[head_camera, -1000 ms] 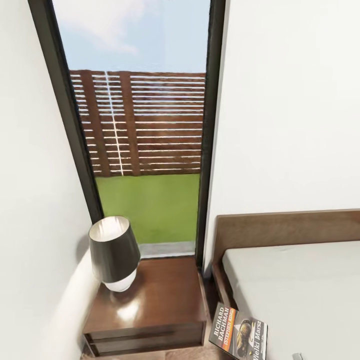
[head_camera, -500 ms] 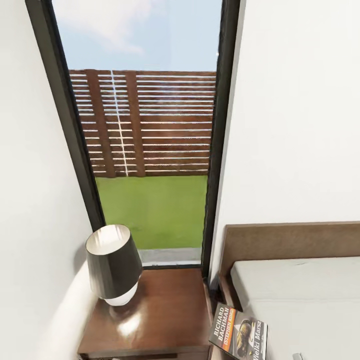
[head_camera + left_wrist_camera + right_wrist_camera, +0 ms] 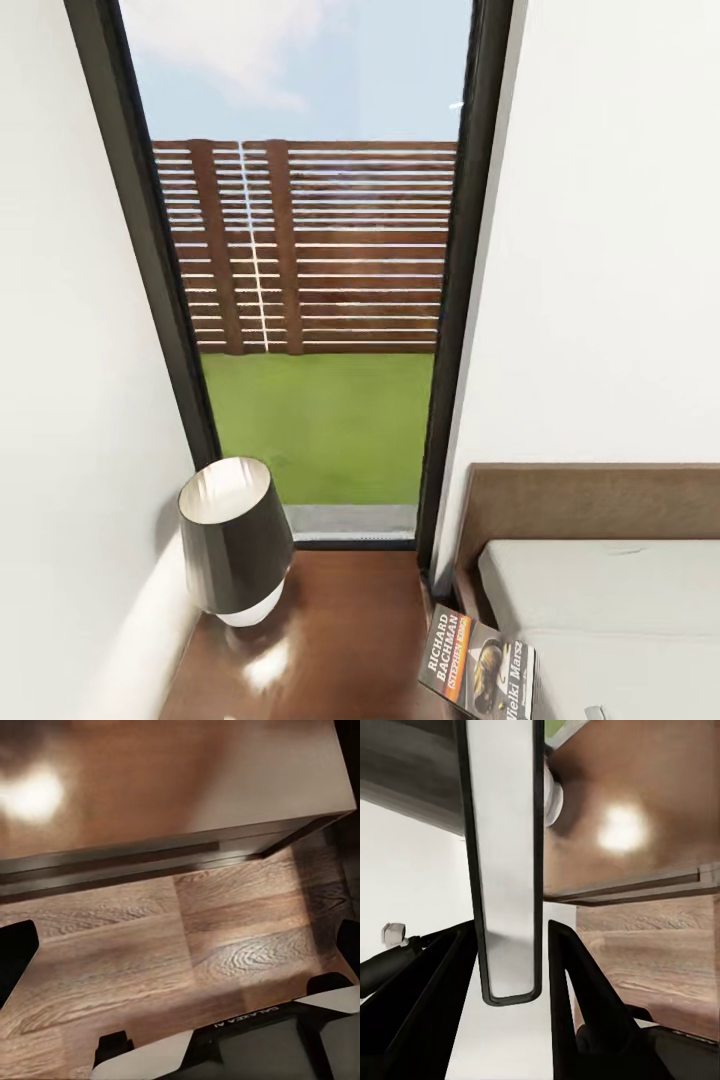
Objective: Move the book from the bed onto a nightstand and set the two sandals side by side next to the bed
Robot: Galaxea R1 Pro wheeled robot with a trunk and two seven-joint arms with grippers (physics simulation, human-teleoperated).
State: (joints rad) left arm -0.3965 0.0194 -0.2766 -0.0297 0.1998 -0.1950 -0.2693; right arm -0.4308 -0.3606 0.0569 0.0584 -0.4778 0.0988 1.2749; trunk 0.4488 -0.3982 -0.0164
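Clearly, the right gripper [image 3: 510,937] was clenched on the book [image 3: 506,870]: in the right wrist view the book showed edge-on, pale pages between dark covers, with a dark finger [image 3: 577,997] pressed to each side. From the head view the book [image 3: 478,668] hung low, cover up with its orange band and white lettering readable. It sat over the seam between the nightstand [image 3: 350,630] and the bed [image 3: 610,600], touching neither as far as I could tell.

A lamp [image 3: 232,545] with a dark shade and a white base stood on the nightstand's left rear part, close to the left wall. The glossy brown top ran on to the lamp's right, towards the bed. In the right wrist view the nightstand's top [image 3: 645,787] carried a bright glare spot.

The bed's brown headboard [image 3: 590,500] stood against the white wall [image 3: 620,250]. Behind the nightstand rose a tall dark-framed window [image 3: 470,300], with grass [image 3: 320,420] and a slatted fence [image 3: 320,250] outside.

The left gripper [image 3: 180,945] was released, its fingers spread wide and holding nothing. It hung above the wood floor [image 3: 112,967], just in front of the nightstand's drawer face [image 3: 150,862].
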